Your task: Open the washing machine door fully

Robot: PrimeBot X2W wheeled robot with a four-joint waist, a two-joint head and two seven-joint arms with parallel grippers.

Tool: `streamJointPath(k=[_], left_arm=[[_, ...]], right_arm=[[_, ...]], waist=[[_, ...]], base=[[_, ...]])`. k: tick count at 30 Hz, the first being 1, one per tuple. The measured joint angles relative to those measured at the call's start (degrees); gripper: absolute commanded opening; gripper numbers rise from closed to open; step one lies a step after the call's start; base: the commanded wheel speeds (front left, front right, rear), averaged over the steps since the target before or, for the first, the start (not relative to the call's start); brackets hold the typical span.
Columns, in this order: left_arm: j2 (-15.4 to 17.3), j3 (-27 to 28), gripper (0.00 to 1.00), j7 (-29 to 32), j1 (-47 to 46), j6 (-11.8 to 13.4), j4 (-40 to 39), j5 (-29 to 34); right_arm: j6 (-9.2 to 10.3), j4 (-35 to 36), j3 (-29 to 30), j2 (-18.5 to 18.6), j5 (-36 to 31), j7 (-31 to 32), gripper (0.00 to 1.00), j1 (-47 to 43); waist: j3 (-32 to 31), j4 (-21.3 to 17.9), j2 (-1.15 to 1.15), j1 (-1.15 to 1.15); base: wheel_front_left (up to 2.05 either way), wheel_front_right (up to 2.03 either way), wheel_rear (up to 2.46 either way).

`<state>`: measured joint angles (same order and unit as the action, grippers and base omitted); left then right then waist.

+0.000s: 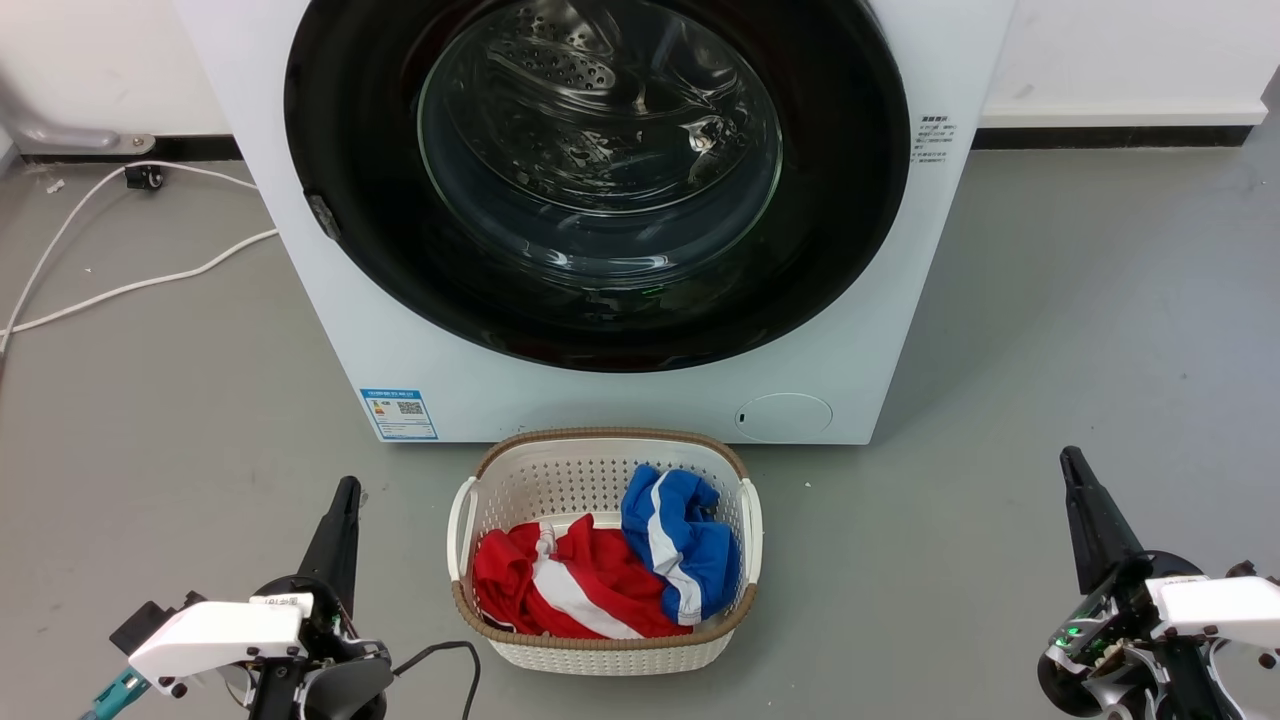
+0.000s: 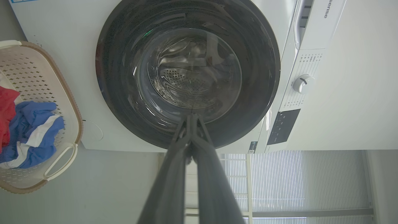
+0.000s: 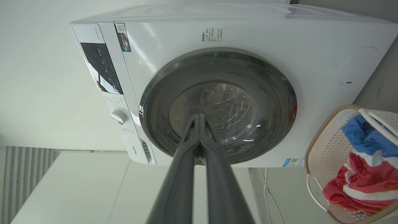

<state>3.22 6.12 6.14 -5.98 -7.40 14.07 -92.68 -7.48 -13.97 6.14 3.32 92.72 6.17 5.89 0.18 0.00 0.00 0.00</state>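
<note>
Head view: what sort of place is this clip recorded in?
Likely a laundry area, at home or in a test room. A white front-loading washing machine with its black door shut stands by the wall, and a laundry basket of red and blue clothes sits on the grey floor before it.
</note>
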Motion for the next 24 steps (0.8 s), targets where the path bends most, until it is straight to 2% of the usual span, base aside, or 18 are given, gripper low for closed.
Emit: streamJointPath(k=[21,22,24], left_arm=[[-0.05,0.09,0.0,0.19,-0.01,0.0,0.0,0.15],[-0.07,0.1,1.0,0.19,-0.01,0.0,0.0,0.15],[-0.2,-0.03,1.0,0.19,0.53,0.01,0.86,0.15]], right_arm=[[0.0,-0.01,0.12,-0.1,-0.01,0.11,0.0,0.0],[0.0,-0.01,0.13,-0.1,-0.01,0.11,1.0,0.01],[0.0,-0.85,0.07,-0.15,0.01,0.1,1.0,-0.59]], waist=[[0.0,0.0,0.0,0.0],[0.0,0.0,0.0,0.0],[0.0,0.0,0.0,0.0]], base=[[0.0,0.0,0.0],[0.0,0.0,0.0],[0.0,0.0,0.0]])
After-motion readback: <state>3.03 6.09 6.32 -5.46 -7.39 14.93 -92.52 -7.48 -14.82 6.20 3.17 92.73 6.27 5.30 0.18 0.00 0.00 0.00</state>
